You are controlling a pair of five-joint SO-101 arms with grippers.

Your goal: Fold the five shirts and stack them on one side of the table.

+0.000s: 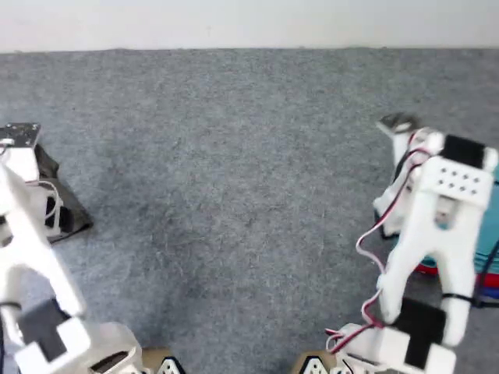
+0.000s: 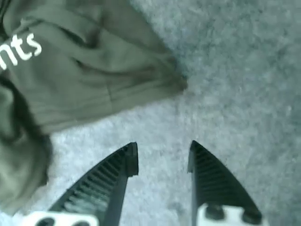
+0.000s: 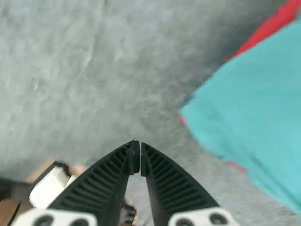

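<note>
Olive shirt (image 2: 94, 61) lies crumpled at the left edge of the table (image 1: 234, 171), with white print on one fold. In the high view it shows as a dark heap (image 1: 69, 209) just beside the left arm (image 1: 31, 234), which covers part of it. The left gripper (image 2: 162, 157) hangs over bare table near the shirt's hem, its jaws apart and holding nothing, not touching the cloth. The teal shirt (image 3: 254, 103) lies flat at the right edge of the table on top of a red shirt (image 3: 270, 26), which shows as a thin border along the teal one's sides. The right gripper (image 3: 138, 150) hangs over bare table beside the teal corner, jaws together with nothing between them. In the high view the right arm (image 1: 437, 234) stands over this pile and hides most of it; slivers of teal (image 1: 487, 230) and red (image 1: 425, 269) show past the arm, and the frame edge cuts off the rest. Red and white wires (image 1: 382, 226) loop along that arm. Whether more shirts lie under the teal and red ones cannot be made out, and the olive shirt's full outline cannot be traced. The table is covered in grey felt-like material from side to side. A pale wall (image 1: 234, 23) runs along its far edge.
</note>
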